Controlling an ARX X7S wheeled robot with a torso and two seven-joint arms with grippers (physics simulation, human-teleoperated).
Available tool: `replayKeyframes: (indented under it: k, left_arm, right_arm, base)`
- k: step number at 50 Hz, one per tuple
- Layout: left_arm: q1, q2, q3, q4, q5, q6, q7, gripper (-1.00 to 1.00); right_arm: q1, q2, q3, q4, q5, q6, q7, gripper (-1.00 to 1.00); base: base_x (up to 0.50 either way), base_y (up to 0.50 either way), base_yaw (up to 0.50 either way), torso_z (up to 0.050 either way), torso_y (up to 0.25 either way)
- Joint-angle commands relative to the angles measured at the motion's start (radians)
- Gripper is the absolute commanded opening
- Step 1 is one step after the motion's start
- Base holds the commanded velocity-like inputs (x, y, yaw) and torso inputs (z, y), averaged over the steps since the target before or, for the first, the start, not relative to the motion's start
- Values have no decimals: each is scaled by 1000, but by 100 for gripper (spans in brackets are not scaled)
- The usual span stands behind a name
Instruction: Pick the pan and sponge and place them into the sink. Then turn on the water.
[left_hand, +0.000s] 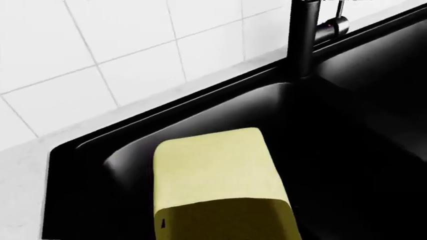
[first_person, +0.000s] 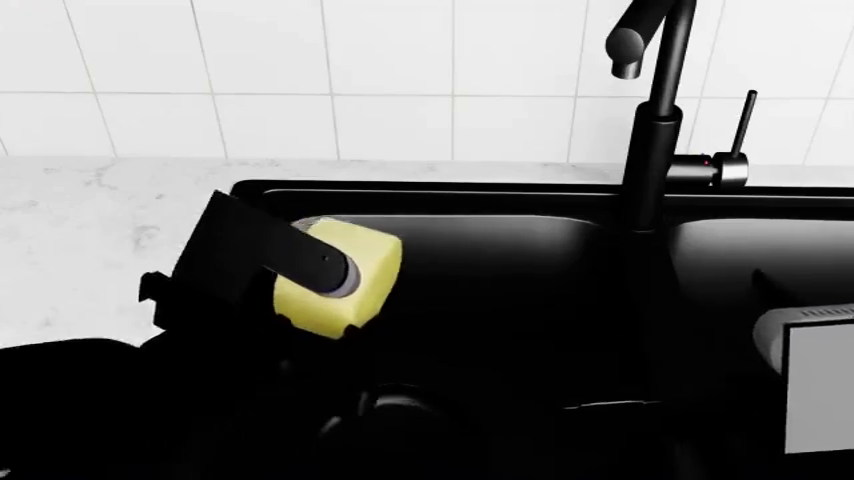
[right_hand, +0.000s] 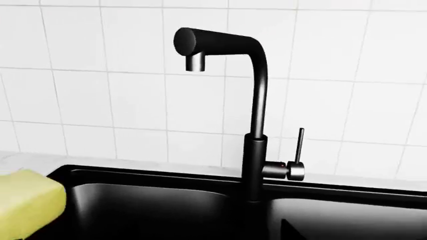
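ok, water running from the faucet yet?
No: the right wrist view shows the faucet spout with no stream beneath it.

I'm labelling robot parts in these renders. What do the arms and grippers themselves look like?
The left arm is matte black and boxy, ending in a black gripper with dark, rounded fingers. Of the right arm, only a light grey, flat-sided block with a rounded edge shows. No cables or markings are visible.

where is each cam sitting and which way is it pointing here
Left wrist view: on the left arm near its gripper, looking past the held sponge into the sink; no fingers visible.
Head view: on the head, looking forward and down at the sink; the left gripper and a pale part of the right arm show.
Right wrist view: on the right arm, facing the faucet and tiled wall; no robot parts visible.
All three share sponge, sink and faucet.
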Motion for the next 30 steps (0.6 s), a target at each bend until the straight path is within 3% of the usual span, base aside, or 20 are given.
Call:
replayKeyframes:
  k: [1,19,30]
  left_arm:
    - [-130,127,152,-248,65,46,107,-100]
    - [-202,252,311,-698,126,161,280,-100]
    - [-175,251,393,-785,95,226,310,-100]
  right_arm:
    - [-40,19,47,-20,23,-2,20,100]
    - [-27,-5,-6,-10,5,-1,11,100]
    - [-7,-18,-24,-5,8,0,9,100]
  base:
    - [0,0,0,0,0]
    - [0,0,0,0,1]
    - [0,0,0,0,0]
